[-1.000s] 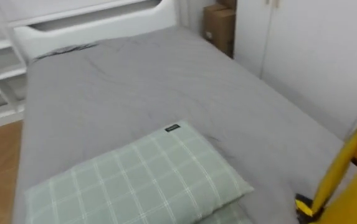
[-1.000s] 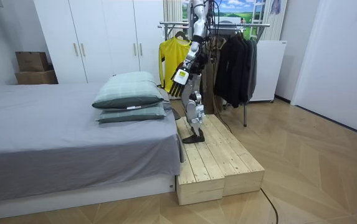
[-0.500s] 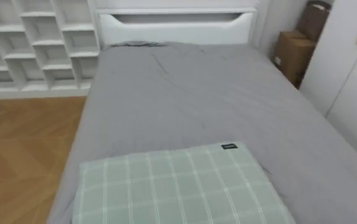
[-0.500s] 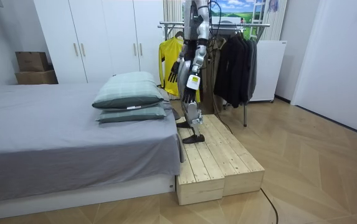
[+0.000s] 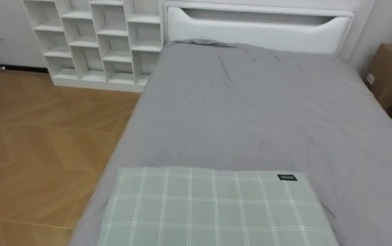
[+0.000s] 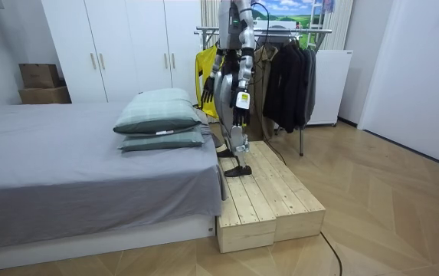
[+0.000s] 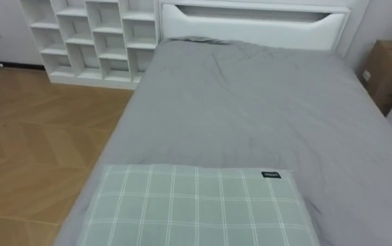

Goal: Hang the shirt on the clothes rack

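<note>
Now left robot hand point(image 6: 240, 102), right robot hand point(image 6: 208, 88) hang open, empty.

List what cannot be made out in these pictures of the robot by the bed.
The left hand and right hand: too small in the room view to tell whether either holds anything.
The yellow garment: partly behind the robot in the room view; its hanger cannot be made out.
The checked pillow: cut off by the eye views' bottom edge.
The cardboard box: cut off by their right edge.

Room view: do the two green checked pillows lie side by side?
No, one green checked pillow lies stacked on top of the other.
</note>
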You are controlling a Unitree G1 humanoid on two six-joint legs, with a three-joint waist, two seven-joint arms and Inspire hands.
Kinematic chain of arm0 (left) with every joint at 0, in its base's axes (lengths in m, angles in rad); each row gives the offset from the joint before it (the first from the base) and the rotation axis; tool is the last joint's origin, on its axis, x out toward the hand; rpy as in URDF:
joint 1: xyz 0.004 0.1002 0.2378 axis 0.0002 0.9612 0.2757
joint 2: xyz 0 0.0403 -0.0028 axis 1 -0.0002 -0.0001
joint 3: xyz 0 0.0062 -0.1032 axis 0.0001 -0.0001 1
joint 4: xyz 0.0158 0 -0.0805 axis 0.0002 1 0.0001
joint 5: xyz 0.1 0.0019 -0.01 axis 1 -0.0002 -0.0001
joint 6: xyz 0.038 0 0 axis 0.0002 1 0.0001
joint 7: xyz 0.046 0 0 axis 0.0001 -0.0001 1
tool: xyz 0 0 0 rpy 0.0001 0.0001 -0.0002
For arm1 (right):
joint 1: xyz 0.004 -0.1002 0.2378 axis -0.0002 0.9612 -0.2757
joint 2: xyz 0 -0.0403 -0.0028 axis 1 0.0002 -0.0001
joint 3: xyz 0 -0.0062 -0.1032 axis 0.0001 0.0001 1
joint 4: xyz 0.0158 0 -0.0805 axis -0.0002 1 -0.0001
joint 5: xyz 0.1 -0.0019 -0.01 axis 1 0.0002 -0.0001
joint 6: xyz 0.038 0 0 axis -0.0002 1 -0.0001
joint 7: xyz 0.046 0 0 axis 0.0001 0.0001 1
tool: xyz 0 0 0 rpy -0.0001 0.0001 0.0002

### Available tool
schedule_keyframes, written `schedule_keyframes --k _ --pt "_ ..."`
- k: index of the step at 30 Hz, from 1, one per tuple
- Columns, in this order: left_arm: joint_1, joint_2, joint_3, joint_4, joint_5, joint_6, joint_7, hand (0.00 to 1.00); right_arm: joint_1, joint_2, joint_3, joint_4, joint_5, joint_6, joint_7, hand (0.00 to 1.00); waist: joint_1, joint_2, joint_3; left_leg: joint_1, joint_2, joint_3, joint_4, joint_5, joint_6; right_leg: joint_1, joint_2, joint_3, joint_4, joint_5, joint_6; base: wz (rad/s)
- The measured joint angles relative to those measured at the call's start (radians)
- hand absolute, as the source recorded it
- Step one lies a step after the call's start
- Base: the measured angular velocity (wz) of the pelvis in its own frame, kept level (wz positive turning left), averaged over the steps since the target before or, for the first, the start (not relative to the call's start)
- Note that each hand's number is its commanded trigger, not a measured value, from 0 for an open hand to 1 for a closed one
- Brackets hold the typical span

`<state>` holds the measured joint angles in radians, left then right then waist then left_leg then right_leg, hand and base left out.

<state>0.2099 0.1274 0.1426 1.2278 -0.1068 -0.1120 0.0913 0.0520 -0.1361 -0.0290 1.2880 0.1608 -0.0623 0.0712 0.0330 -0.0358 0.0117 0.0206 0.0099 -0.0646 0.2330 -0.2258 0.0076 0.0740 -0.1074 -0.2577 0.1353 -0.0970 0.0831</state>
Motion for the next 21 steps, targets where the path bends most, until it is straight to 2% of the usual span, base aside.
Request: schedule_keyframes --k 4,12,17,21 --pt "-0.013 0.002 0.000 -0.024 0.000 0.013 0.032 0.00 0.002 0.009 0.008 0.003 -0.012 0.008 -0.002 0.00 -0.001 -0.013 -0.0020 0.000 0.002 0.001 0.000 0.000 0.000 0.000 0.002 0.011 0.000 0.000 0.000 0.00" --pt "-0.044 -0.002 -0.001 -0.032 0.002 0.023 0.036 0.00 0.002 0.006 0.008 0.035 0.052 0.023 0.042 0.00 -0.002 -0.001 -0.0043 0.000 0.005 -0.004 -0.002 0.002 -0.004 0.000 0.006 0.009 0.000 0.000 0.000 0.01" --pt "-0.043 -0.004 -0.007 -0.031 0.002 0.042 0.035 0.00 0.007 0.006 0.011 0.045 0.108 0.034 0.057 0.00 -0.001 0.001 -0.0051 0.002 0.005 -0.004 -0.007 0.004 -0.006 0.000 0.006 0.009 -0.001 0.000 0.000 0.00" --pt "-0.041 -0.007 -0.008 -0.031 0.001 0.043 0.035 0.00 0.007 0.006 0.018 0.045 0.110 0.035 0.063 0.00 -0.001 0.001 -0.0053 0.004 0.005 -0.003 -0.010 0.004 -0.006 0.000 0.006 0.009 -0.001 0.000 0.000 0.00"
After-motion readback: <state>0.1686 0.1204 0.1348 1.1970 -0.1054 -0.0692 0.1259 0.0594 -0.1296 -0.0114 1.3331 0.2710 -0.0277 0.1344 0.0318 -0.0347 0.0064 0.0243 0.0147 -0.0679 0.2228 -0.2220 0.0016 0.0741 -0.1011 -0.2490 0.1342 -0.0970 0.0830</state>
